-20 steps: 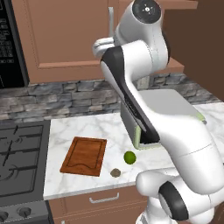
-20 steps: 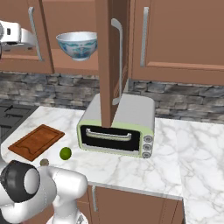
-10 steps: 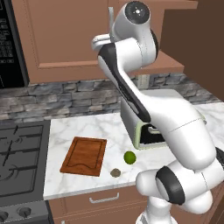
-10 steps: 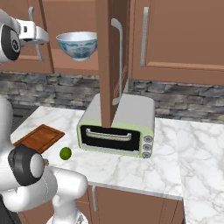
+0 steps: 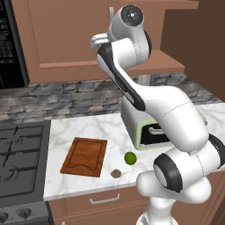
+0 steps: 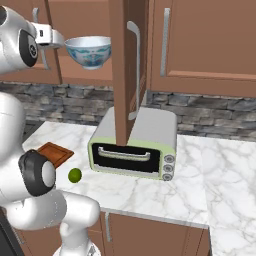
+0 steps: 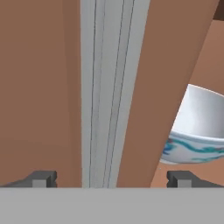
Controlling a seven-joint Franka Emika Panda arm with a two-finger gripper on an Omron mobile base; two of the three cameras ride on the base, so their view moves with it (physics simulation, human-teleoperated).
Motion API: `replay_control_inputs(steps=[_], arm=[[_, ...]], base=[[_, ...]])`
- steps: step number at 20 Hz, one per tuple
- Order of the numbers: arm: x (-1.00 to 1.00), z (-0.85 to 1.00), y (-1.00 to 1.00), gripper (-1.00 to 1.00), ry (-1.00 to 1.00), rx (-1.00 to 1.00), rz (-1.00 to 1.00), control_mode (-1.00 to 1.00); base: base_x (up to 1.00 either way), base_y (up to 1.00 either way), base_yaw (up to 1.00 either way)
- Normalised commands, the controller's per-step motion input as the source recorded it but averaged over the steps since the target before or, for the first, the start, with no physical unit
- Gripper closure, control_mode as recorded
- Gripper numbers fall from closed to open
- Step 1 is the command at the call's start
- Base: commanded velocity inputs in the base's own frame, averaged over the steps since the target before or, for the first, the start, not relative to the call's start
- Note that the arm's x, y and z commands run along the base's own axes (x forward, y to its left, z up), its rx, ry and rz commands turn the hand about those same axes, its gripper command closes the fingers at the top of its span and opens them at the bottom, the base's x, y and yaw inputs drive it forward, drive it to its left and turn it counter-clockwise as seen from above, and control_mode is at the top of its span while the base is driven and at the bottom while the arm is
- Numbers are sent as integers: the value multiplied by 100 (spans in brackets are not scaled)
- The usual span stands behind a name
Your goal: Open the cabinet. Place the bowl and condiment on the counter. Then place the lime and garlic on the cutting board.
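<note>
On the far left of the left base view the black stove top point(image 5: 19, 154) runs off the frame; beside it on the counter point(image 5: 83, 129) lie the cutting board point(image 5: 84, 157), then the garlic point(image 5: 116, 173) and the lime point(image 5: 130, 158), both off the board. Further right the arm hides most of the toaster oven point(image 5: 147, 134). In the right base view the bowl point(image 6: 88, 51) sits on the cabinet point(image 6: 200, 40) shelf, the open door point(image 6: 125, 70) edge-on beside it. In the hand view the gripper point(image 7: 112, 179) has its fingers wide apart, either side of the silver handle point(image 7: 105, 92), gripping nothing – the door edge cuts off half the bowl. Against the earlier pictures, the hand has swung nearer the bowl.
</note>
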Motion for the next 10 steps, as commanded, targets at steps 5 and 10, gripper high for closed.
replay_control_inputs(steps=[5, 10], arm=[[59, -11, 7, -100, -1, 0, 0, -100], [41, -13, 2, 100, -2, 0, 0, -100]], base=[[0, 0, 0], [0, 0, 0]])
